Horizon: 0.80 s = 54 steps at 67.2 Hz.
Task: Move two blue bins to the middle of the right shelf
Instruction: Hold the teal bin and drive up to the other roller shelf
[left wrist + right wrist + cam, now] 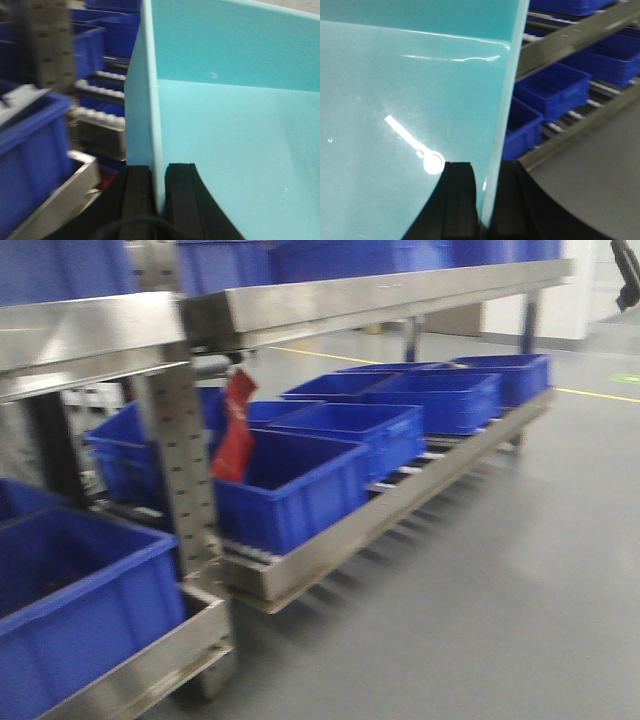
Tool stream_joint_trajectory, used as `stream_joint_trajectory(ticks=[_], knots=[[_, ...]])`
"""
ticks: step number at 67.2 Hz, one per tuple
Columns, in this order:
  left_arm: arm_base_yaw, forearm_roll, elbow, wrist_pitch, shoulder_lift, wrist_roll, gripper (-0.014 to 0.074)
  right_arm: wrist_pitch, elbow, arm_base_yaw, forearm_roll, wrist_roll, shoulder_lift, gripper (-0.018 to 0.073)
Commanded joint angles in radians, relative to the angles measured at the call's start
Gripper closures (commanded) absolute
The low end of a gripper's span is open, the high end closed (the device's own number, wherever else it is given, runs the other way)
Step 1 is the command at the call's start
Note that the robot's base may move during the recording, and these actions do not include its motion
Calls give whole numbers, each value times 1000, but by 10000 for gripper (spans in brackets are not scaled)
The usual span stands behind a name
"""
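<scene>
Left gripper (159,200) was clamped on the left wall of the bin (235,150), one jaw on each face of the thin wall; right gripper (487,205) was clamped the same way on the right wall; bin hung between the two arms, on no shelf, and didn't show in the front view; it read pale teal on the wrist cams, and I couldn't tell if it was one bin or two nested; front view was smeared, so I judged this the carry toward the rack (400,502); the level in view carried a row of shelf bins (300,480) on rollers (250,553), with another level (380,290) above, and I couldn't tell which counted as middle; to do it well: hold both arms at matched height and fixed spacing, since any drift would bow or twist the walls and a pinch that thin could slip; keep the bin level; come in square to the rack and clear of the post (185,460) and its red tag (235,430); pick a free slot first, as none showed among the bins in view; lift the base over the front lip before pushing in; let go only once it sat on the rollers, and gently, since I'd expect it to roll.
</scene>
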Motion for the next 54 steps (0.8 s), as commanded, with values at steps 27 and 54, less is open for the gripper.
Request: stream_joint_trajectory(ticks=[27,54], knots=[[-15,-55,-14,-61,-8,4,707,-46,-9,11,46,-21,-6,712],[-15,-55,-14,-61,-8,4,707,-46,-9,11,46,-21,-6,712]])
